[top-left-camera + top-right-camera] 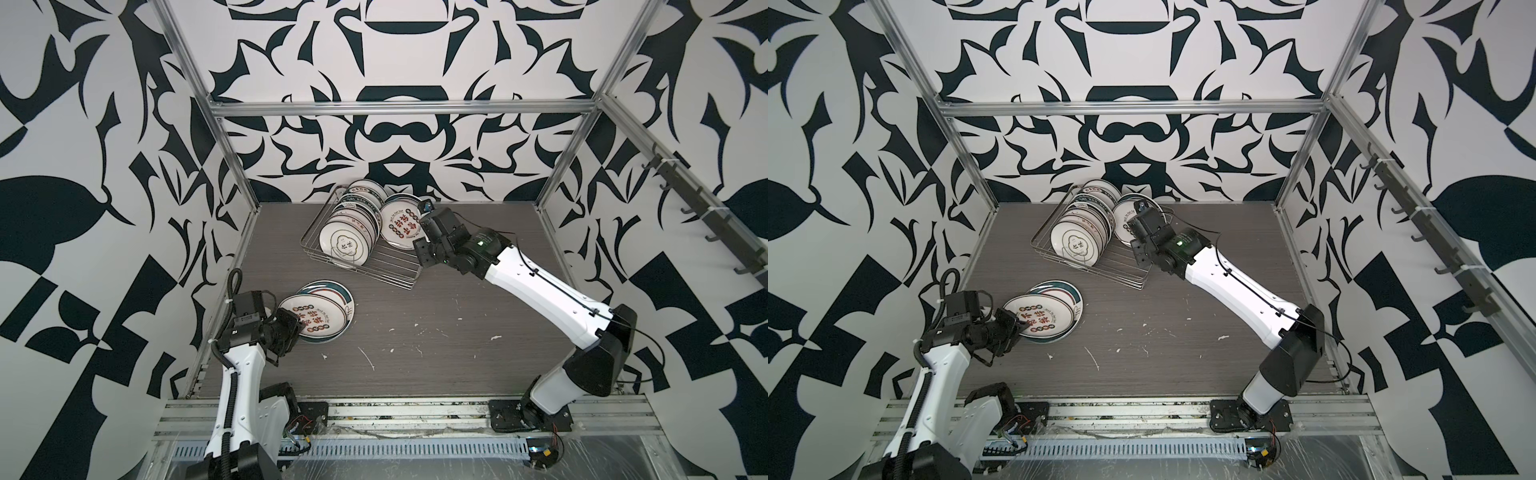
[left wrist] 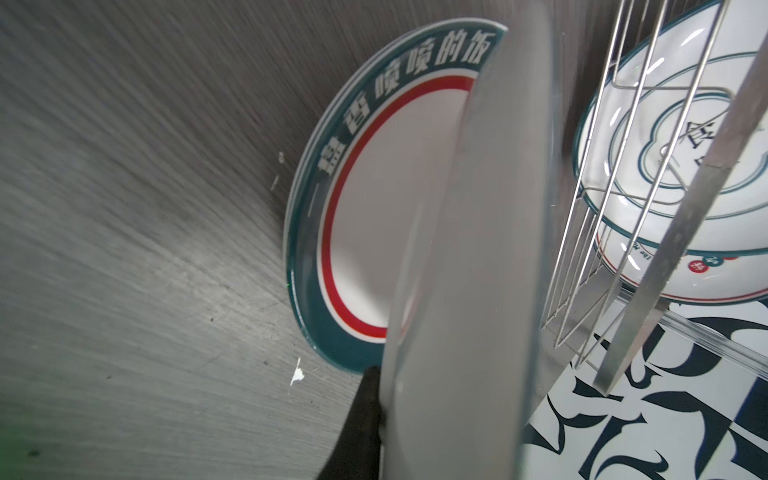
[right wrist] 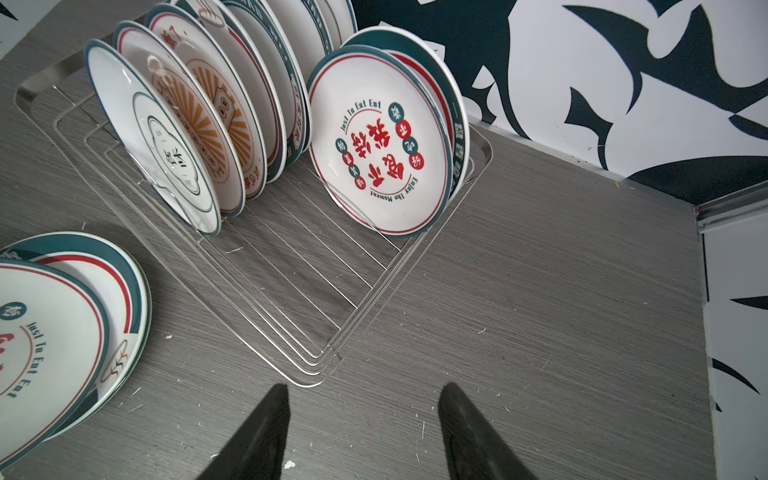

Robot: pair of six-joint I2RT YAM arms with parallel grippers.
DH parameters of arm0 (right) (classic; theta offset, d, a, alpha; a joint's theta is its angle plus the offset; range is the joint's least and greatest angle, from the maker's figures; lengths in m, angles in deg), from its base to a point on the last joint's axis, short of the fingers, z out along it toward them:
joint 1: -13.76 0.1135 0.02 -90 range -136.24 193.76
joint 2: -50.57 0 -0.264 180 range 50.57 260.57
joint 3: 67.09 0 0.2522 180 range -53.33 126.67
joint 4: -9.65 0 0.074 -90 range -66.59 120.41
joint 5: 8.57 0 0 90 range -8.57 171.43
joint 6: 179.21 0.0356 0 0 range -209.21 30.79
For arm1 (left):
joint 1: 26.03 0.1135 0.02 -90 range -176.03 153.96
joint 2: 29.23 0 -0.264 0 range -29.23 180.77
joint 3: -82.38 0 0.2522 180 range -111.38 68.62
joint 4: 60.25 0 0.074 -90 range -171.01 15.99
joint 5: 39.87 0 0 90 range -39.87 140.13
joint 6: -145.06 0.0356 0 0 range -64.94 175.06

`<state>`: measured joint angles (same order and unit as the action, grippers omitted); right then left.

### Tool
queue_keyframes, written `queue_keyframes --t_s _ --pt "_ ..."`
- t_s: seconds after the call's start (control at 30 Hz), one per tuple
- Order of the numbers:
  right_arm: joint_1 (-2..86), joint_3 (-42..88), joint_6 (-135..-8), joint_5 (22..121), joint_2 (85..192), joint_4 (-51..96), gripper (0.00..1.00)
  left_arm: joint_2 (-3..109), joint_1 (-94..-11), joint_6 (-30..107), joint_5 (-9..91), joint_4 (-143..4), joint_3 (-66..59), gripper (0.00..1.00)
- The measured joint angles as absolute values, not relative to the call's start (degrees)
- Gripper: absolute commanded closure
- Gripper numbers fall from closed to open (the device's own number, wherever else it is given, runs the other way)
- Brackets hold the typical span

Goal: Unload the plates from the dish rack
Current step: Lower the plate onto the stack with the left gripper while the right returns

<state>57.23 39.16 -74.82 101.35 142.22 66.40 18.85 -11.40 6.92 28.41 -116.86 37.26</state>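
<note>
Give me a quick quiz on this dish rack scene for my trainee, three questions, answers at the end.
1. True or false: the right gripper has its jaws shut on a plate.
2. Where is the stack of unloaded plates? A) beside the left gripper B) against the back wall C) at the right arm's base
3. In the rack, what colour are the large characters on the plate nearest the right gripper?
Key: 1 false, jaws open and empty; 2 A; 3 red.

White, teal-rimmed plates [image 3: 380, 141]; silver rack [image 3: 25, 93]
</note>
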Motion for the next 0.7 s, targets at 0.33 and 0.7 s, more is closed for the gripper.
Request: queue_keyframes --t_s 0.33,0.7 --pt "56.4 38.2 -75.4 99.9 142.9 65.6 0.38 20.4 -11.4 6.9 29.8 -116.6 37.3 0.65" --pt "55.2 36.8 -75.7 98.1 142.9 64.7 0.37 23.7 -11.4 7.1 30.6 -115.2 37.3 0.46"
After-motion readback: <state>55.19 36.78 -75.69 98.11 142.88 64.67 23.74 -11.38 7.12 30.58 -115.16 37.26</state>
